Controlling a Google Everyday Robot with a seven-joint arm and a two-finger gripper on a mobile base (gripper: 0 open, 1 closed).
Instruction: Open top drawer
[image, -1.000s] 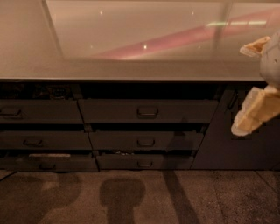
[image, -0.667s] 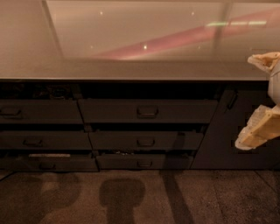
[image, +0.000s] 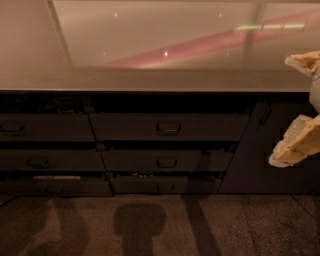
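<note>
1. The gripper (image: 286, 111) hangs at the far right edge of the view, in front of the dark cabinet panel (image: 250, 160). Its two pale fingers (image: 296, 146) are spread wide, one above the other, and nothing is between them.
2. The top drawer (image: 125, 127) sits directly under the bench (image: 150, 80) overhang, in the middle column. It lies to the left of the gripper and well apart from it. The upper finger is at about bench-top height and the lower one is beneath the drawer front's level.
3. The drawer's handle (image: 169, 128) is centred on the front, and the gripper does not touch it.
4. The drawer front is flat, dark grey and matte, a wide rectangle. The handle is a small rounded rectangular loop in the same dark tone.
5. The bench top is smooth and glossy, reflecting a reddish streak (image: 200, 45) and small points of light.
6. The fingers look cream-coloured, blocky and somewhat ridged.
7. Below the top drawer are a middle drawer (image: 210, 161) and a bottom drawer (image: 135, 185) with similar loop handles. A left-hand drawer (image: 50, 129) stands beside it.
8. The floor (image: 240, 225) is rough and speckled, with soft shadows (image: 140, 222) across it.
9. Compared with a second ago, the gripper is further right, partly cut off by the frame edge, and its lower finger sits lower, but the gap between the fingers is unchanged. The top drawer front and its handle are in the same place.
</note>
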